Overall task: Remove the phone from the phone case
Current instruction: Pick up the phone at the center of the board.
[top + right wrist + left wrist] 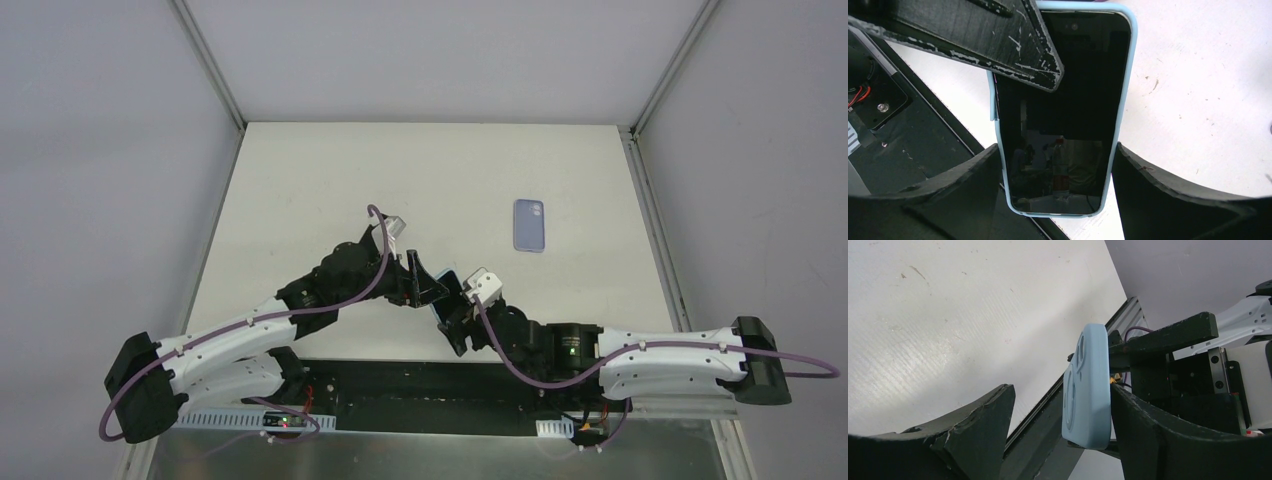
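Right gripper (1057, 147): jaws clamped on the long edges of the light blue phone case (1088, 390), with the phone (1063, 100) seated inside. Left gripper (1060, 390): jaws partly open, one finger against the screen side, the other clear of the case back. Recommendation: catch only the case lip at a corner and peel; pinching the glass would likely lock the phone in. The cased phone stands between both jaw pairs, off the table (330, 180). A purple spare case (529, 224) lies well apart.

The top camera looks steeply down on the whole table (300, 180) from behind the arms (230, 335). Both wrist cameras sit close, sharing the blue-cased phone (1063, 115).
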